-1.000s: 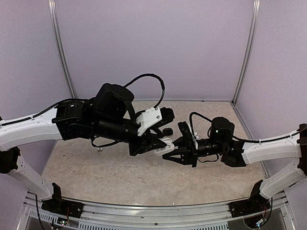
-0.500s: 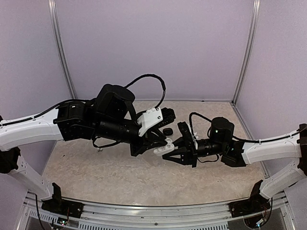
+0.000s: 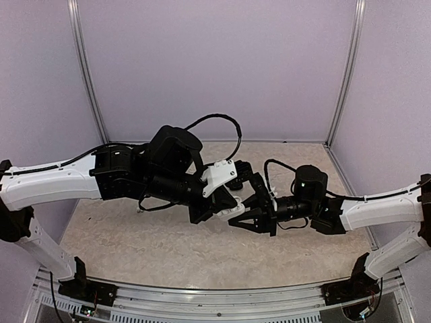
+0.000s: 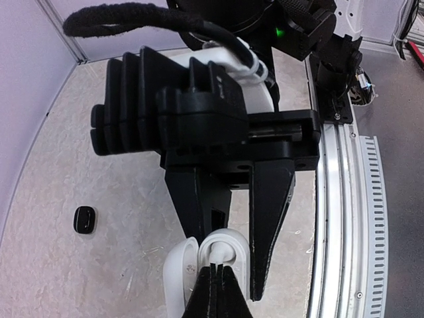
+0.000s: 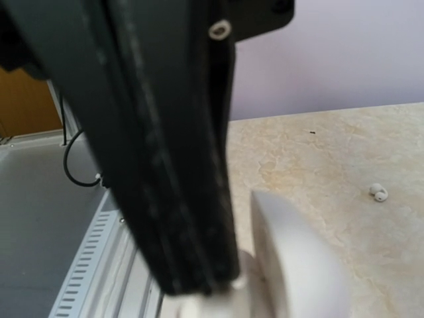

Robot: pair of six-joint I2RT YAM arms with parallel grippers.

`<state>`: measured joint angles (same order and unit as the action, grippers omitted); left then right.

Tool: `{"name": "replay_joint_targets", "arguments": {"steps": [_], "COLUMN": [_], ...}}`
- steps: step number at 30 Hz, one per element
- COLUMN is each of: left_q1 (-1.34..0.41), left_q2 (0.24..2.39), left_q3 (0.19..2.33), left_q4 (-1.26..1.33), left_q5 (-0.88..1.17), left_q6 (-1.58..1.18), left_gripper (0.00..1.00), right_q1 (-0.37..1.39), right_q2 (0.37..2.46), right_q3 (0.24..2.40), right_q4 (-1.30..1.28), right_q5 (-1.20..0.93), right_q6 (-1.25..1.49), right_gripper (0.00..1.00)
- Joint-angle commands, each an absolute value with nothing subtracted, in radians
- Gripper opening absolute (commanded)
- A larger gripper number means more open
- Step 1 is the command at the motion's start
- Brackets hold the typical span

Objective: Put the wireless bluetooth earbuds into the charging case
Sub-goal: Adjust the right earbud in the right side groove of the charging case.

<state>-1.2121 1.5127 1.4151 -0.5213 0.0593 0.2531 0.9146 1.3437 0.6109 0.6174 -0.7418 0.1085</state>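
Pinching the open white charging case [image 4: 224, 250] between its black jaws, the right gripper [image 3: 241, 217] holds it at the centre of the top view, where the two arms meet tip to tip. In the left wrist view the case sits at the bottom centre, its lid swung aside to the left, with one jaw on each side of it. The left gripper [image 4: 212, 291] points at the case's opening from the lower edge of that frame, its jaws pressed together; whether anything tiny sits between the tips cannot be told. One white earbud [image 5: 378, 192] lies on the beige surface [image 4: 99, 165] at the right of the right wrist view, well apart from the case. A small black rounded object [image 4: 84, 219] rests on the surface at the left of the left wrist view; its kind is unclear.
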Motion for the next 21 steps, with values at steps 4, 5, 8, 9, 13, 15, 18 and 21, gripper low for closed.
{"name": "replay_joint_targets", "arguments": {"steps": [4, 5, 8, 9, 13, 15, 18, 21], "left_q1": [-1.216, -1.217, -1.218, -1.218, -1.224, -1.224, -1.224, -1.224], "left_q2": [1.545, 1.546, 1.547, 1.548, 1.558, 1.55, 1.501, 1.432], "left_q3": [1.407, 1.404, 1.395, 1.392, 1.393, 1.387, 1.359, 1.337], "left_q4": [-0.54, -0.539, -0.532, -0.527, -0.521, -0.499, -0.432, -0.373], "left_q5": [0.1, 0.111, 0.138, 0.141, 0.111, 0.079, 0.013, -0.04], "left_q6": [0.242, 0.239, 0.233, 0.23, 0.23, 0.232, 0.224, 0.22], "left_gripper": [0.0, 0.0, 0.0, 0.0, 0.0, 0.02, 0.15, 0.31], "right_q1": [0.926, 0.926, 0.927, 0.927, 0.926, 0.926, 0.927, 0.927], "right_q2": [1.282, 1.275, 1.261, 1.257, 1.265, 1.271, 1.274, 1.276], "right_q3": [0.616, 0.612, 0.606, 0.607, 0.616, 0.615, 0.606, 0.601], "right_q4": [0.678, 0.686, 0.703, 0.707, 0.709, 0.702, 0.694, 0.685], "right_q5": [-0.733, -0.73, -0.718, -0.717, -0.727, -0.727, -0.719, -0.708], "right_q6": [0.107, 0.11, 0.115, 0.115, 0.109, 0.104, 0.101, 0.097], "right_gripper": [0.0, 0.0, 0.0, 0.0, 0.0, 0.0, 0.0, 0.0]}}
